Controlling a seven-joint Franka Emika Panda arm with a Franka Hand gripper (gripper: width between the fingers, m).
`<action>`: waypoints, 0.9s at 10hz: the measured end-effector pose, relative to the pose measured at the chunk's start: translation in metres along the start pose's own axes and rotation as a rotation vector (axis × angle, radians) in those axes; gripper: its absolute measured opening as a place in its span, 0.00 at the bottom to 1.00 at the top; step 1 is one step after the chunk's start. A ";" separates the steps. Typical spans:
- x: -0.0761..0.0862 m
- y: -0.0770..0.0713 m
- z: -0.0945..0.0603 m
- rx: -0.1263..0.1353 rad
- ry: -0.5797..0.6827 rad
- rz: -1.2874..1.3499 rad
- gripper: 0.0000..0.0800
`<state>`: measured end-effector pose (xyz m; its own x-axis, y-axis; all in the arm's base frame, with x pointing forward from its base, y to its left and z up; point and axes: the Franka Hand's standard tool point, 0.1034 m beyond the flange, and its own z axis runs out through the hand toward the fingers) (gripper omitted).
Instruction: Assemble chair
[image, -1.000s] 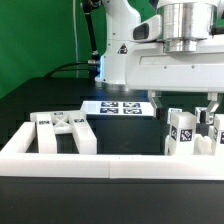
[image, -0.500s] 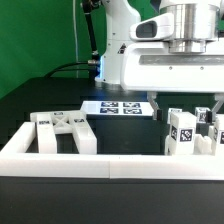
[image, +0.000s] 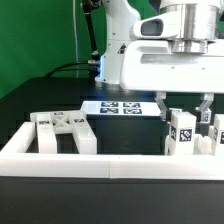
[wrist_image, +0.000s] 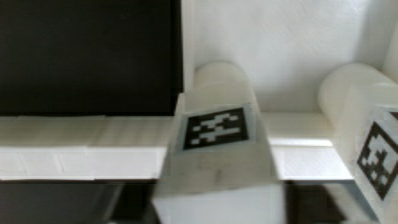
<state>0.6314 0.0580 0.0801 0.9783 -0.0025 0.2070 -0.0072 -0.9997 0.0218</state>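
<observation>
Exterior view, from its left to its right:

1. Frame piece (image: 60, 128) — white, tagged, lying on the black table (image: 25, 105) just behind the long white rail (image: 110, 166).
2. Marker board (image: 120, 108) — flat on the table, centre, behind the frame piece.
3. Gripper (image: 183, 113) — over the right-hand chair parts, one finger on either side of an upright square post (image: 182, 136). The jaws are partly parted; whether they touch the post cannot be told.
4. Second post (image: 217, 136) — near the first, at the right edge.

Wrist view: tagged post (wrist_image: 217, 130) centred, second post (wrist_image: 365, 125) beside it, apart.
</observation>
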 end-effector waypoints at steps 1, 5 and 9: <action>0.000 0.000 0.000 0.000 0.000 0.022 0.36; 0.000 0.000 0.000 0.001 0.000 0.246 0.36; -0.001 -0.001 0.000 -0.012 0.000 0.675 0.36</action>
<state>0.6306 0.0590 0.0797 0.7587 -0.6264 0.1786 -0.6190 -0.7788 -0.1015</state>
